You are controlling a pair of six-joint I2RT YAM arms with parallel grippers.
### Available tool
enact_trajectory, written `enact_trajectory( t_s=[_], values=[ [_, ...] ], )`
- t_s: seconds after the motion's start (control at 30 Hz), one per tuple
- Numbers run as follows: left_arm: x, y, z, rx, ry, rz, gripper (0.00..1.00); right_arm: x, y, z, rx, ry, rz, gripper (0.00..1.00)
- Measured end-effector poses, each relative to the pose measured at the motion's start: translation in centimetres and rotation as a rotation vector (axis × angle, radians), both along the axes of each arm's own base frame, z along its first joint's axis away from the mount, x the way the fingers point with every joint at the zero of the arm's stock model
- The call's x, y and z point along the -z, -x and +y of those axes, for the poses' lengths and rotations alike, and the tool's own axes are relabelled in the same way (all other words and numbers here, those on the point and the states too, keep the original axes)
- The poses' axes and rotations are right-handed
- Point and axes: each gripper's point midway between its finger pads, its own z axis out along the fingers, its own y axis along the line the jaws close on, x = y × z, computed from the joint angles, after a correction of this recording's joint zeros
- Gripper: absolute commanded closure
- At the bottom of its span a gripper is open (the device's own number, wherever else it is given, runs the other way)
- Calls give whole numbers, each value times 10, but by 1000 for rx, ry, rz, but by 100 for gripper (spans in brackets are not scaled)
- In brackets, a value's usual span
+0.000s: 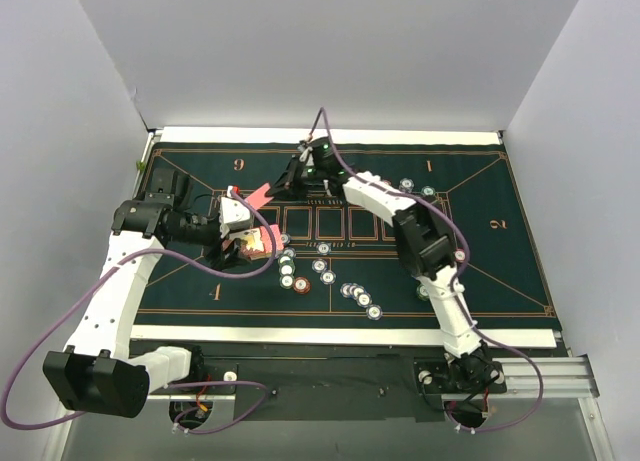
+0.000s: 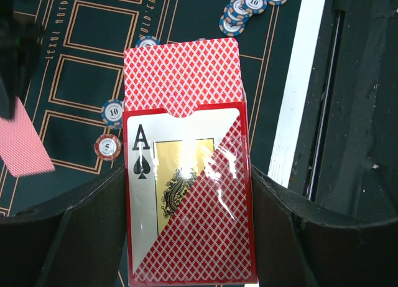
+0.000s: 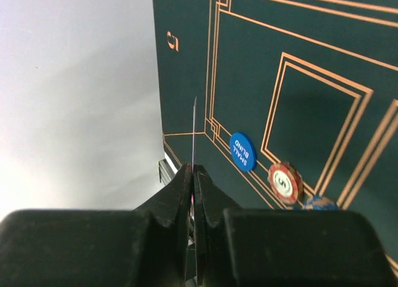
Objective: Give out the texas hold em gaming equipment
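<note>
My left gripper [image 2: 186,181] [image 1: 247,243] is shut on a red card box [image 2: 189,206] printed with an ace of spades. Red-backed cards [image 2: 180,75] stick out of its top. My right gripper [image 3: 193,172] [image 1: 284,181] is shut on a single pink-backed playing card [image 1: 260,194], held above the mat's far left part. That card is edge-on in the right wrist view [image 3: 194,128] and shows at the left of the left wrist view [image 2: 22,141]. Several poker chips [image 1: 287,268] lie on the green mat [image 1: 500,241], with more chips nearer the front [image 1: 360,297] and at the far right [image 1: 412,188].
A blue "small blind" disc [image 3: 242,151] and a red 5 chip [image 3: 285,182] lie on the mat below the right gripper. A blue 10 chip [image 2: 112,112] and a red 5 chip [image 2: 107,146] lie beside the box. White walls enclose the table on three sides.
</note>
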Motion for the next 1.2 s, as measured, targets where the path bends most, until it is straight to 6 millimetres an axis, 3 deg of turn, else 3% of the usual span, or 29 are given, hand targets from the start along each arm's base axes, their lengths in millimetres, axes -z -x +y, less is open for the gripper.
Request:
enact_trajectory(
  t_s=[0.13,0.33,0.47,0.73,0.77,0.87,0.97,1.07,1.2],
  values=[
    [0,0,0,0,0,0,61,35,6,36,-36,5,46,100],
    [0,0,0,-2,2,2,61,74,26,65,-54,22,118,94],
    [0,1,0,-7,4,10,61,89,31,76,-52,31,141,62],
    [-5,4,0,-13,11,-3,61,95,23,73,-34,78,113,36],
    [-6,5,0,-14,12,-5,61,93,22,71,-33,79,108,35],
    [-7,6,0,-13,12,-8,61,85,19,61,-25,89,96,20],
    [-7,6,0,-13,13,-8,61,63,15,44,-7,87,81,15],
    [-8,6,0,-13,14,-8,61,24,17,12,26,68,56,10],
    [-8,6,-1,-14,18,-5,60,-53,26,-35,78,-11,-38,7]
  ],
)
